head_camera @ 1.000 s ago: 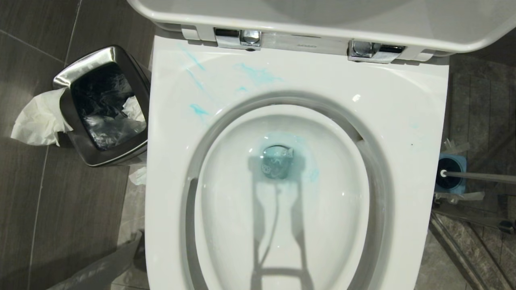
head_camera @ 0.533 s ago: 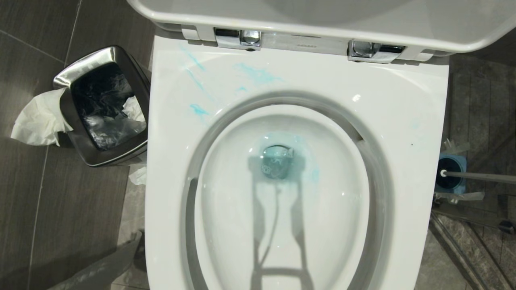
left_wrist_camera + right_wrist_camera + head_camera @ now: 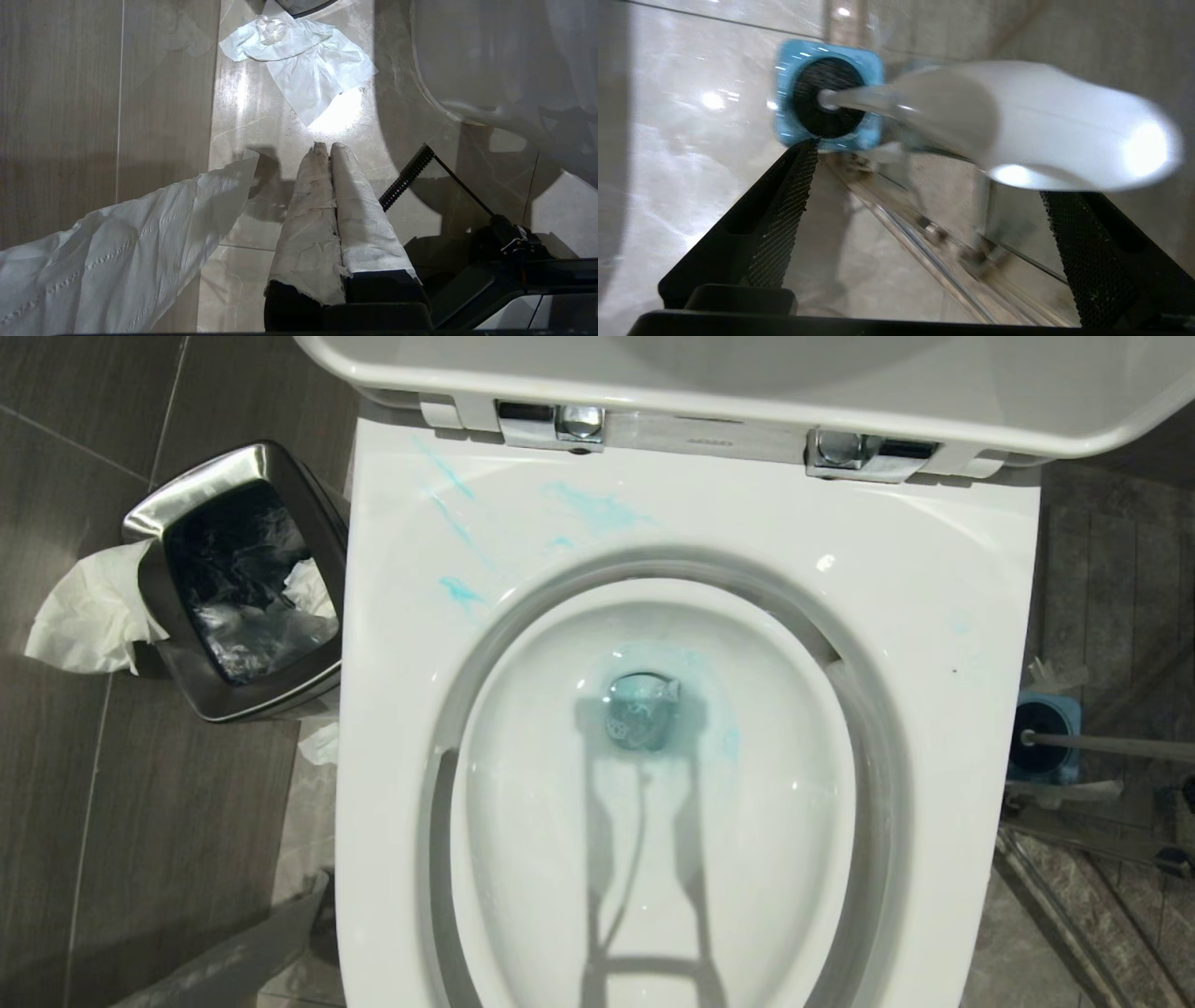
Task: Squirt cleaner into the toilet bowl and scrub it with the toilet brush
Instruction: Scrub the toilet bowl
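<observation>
Brush (image 3: 1017, 126) ahead of my right jaws (image 3: 924, 228), handle tip looming between them and a little above, not yet touched. My right jaws stand wide, with no contact showing on either pad (image 3: 784, 214). The handle's long axis runs away from me down to the dark bristle head, which sits in its blue holder (image 3: 829, 95) on the floor (image 3: 691, 140). In the head view the brush (image 3: 1111, 745) stands just beside the bowl (image 3: 653, 756), on my right; neither arm shows there. That puts my right arm far the nearer of the two, and I judge the coming move turns on lining my jaws across that handle before they shut.

Cleaner (image 3: 597, 509) already streaks the rim at the back left and tints the water round the drain pale blue, so the squirting looks done and the scrubbing has not begun.

My left jaws (image 3: 329, 149), wrapped in white tissue, are pressed together on nothing, hanging over the floor at the bowl's left side, near a crumpled tissue (image 3: 303, 60). A steel bin (image 3: 238, 583) stands left of the bowl.

Faint lettering sits on the hinge strip between the chrome hinges (image 3: 551, 425), too small to read. No other writing shows.
</observation>
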Controlling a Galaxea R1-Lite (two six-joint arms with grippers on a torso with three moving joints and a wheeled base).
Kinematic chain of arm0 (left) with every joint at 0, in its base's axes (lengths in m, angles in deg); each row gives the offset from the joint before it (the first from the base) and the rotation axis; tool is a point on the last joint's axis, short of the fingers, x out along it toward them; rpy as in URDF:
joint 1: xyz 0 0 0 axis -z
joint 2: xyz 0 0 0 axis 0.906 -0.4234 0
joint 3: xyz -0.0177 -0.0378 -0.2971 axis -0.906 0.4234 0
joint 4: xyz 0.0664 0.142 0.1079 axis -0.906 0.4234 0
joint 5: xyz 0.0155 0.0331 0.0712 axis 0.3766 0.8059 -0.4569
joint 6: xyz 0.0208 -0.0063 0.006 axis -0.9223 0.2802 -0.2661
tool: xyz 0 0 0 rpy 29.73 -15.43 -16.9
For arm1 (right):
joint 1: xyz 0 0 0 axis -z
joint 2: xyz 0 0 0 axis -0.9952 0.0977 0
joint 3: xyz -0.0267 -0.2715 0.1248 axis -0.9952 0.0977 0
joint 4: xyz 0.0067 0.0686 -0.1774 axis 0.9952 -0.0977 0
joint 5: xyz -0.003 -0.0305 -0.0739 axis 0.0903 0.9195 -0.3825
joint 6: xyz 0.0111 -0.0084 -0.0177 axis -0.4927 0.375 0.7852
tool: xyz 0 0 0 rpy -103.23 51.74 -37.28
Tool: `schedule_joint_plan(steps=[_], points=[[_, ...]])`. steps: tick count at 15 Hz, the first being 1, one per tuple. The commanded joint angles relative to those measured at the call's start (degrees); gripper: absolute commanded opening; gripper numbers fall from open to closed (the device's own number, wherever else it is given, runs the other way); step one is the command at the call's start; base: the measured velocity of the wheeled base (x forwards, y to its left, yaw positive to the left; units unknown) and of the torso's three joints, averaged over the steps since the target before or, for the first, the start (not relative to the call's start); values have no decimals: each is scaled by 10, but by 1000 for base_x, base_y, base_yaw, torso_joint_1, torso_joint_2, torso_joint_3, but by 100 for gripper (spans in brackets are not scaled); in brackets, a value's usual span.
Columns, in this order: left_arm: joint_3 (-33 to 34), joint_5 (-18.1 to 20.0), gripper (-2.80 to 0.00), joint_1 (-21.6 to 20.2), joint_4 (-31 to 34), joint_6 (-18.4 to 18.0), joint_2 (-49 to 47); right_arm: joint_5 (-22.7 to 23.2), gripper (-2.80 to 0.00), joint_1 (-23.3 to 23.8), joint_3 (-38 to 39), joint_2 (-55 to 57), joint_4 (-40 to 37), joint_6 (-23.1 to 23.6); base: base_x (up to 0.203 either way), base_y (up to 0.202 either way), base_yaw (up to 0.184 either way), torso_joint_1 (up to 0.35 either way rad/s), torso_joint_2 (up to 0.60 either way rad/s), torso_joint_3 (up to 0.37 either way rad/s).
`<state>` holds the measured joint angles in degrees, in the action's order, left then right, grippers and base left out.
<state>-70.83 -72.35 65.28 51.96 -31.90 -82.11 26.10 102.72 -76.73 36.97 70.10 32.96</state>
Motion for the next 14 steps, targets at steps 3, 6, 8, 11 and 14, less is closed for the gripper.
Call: schedule_joint_plan(steps=[3, 6, 8, 11, 14], points=[[1, 0, -280, 0, 0, 0, -1, 47, 0, 0, 21, 53, 60, -7, 0, 0, 0, 0, 0, 0], [1, -1, -280, 0, 0, 0, -1, 52, 0, 0, 44, 120, 182, -5, 0, 0, 0, 0, 0, 0], [1, 0, -280, 0, 0, 0, -1, 52, 0, 1, 76, 164, 283, -2, 0, 0, 0, 0, 0, 0], [1, 0, -280, 0, 0, 0, -1, 53, 0, 1, 91, 175, 327, 3, 0, 0, 0, 0, 0, 0], [1, 0, -280, 0, 0, 0, -1, 53, 0, 1, 88, 177, 345, 9, 0, 0, 0, 0, 0, 0]])
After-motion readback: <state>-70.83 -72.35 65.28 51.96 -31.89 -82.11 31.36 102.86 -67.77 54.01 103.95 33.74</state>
